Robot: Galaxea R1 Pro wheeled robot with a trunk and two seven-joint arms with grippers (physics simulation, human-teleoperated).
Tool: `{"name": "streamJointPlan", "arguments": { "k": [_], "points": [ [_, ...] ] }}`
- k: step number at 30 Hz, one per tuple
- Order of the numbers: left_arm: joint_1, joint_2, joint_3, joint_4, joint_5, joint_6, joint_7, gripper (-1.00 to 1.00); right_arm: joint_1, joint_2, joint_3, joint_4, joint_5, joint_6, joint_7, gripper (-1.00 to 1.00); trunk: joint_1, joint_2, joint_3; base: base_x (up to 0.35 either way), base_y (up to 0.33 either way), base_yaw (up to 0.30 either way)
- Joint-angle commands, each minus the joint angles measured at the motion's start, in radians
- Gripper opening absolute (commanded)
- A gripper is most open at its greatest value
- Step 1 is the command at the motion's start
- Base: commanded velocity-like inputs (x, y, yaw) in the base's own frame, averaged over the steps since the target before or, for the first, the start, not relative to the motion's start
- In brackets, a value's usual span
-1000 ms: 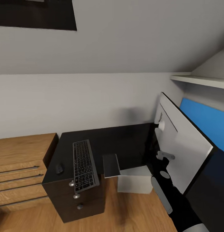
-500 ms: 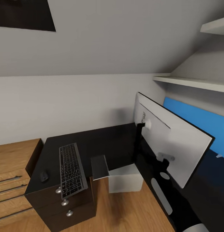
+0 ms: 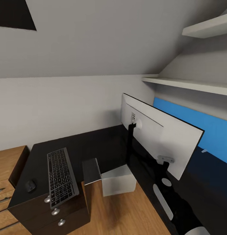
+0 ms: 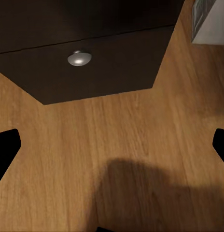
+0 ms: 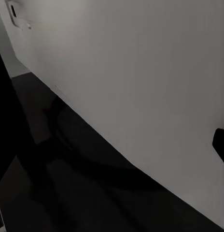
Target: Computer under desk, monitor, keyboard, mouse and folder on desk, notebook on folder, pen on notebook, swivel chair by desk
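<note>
The monitor (image 3: 159, 137) stood on the black surface (image 3: 103, 143) with its pale grey back toward me, tilted on its dark stand, and the right arm reached up against its lower edge, which I took to mean the robot was steadying or placing the screen on the desk. Whether the right end effector actually gripped the panel I could not tell; in the right wrist view the grey back of the monitor lay very close, with one dark fingertip at the frame's edge. The left end effector (image 4: 112, 150) hung low over the wood floor (image 4: 141, 145) with its fingers spread wide and nothing between them, just in front of the dark drawer unit (image 4: 92, 72) and one of its round silver knobs (image 4: 79, 58). The keyboard (image 3: 61, 178) lay on the desk's near wing, its front end overhanging the drawers a little, with the mouse (image 3: 30, 185) just beside it toward the wooden cabinet (image 3: 9, 169). The pale computer (image 3: 118, 179) sat on the floor under the surface, where the task wants it. The keyboard and mouse lay well apart from the monitor, so they probably needed shifting closer. Wall shelves (image 3: 188, 85) and a blue panel (image 3: 204, 127) crowded the corner behind the screen, leaving little room to swing it.
</note>
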Motion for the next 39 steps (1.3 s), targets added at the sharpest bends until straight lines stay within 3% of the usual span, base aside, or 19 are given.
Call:
{"name": "streamJointPlan", "arguments": {
  "k": [1,18,24,28,39],
  "points": [
    [-0.001,0.001,-0.008,0.000,0.010,-0.005,0.008,1.00,-0.001,-0.001,0.004,-0.001,-0.003,0.001,-0.007,1.00,0.000,-0.001,-0.001,0.000,0.000,-0.029],
    [-0.001,-0.002,-0.008,0.003,0.009,-0.003,0.010,1.00,-0.002,-0.007,-0.005,0.130,0.007,-0.001,0.160,1.00,0.000,-0.001,-0.001,0.115,0.000,-0.005],
    [-0.001,-0.002,-0.008,0.005,0.009,-0.003,0.011,1.00,-0.002,-0.007,-0.006,0.149,0.007,-0.002,0.163,1.00,0.000,-0.001,-0.001,0.097,-0.061,0.000],
    [-0.001,-0.002,-0.008,0.006,0.009,-0.002,0.011,1.00,-0.008,-0.007,-0.005,0.242,0.007,-0.065,0.163,1.00,0.000,-0.001,-0.001,0.109,-0.074,0.000],
    [-0.001,-0.002,-0.009,0.007,0.009,0.001,0.011,1.00,-0.009,-0.007,-0.005,0.251,0.007,-0.073,0.163,1.00,0.000,-0.001,-0.001,0.161,-0.037,0.000]
  ]
}}
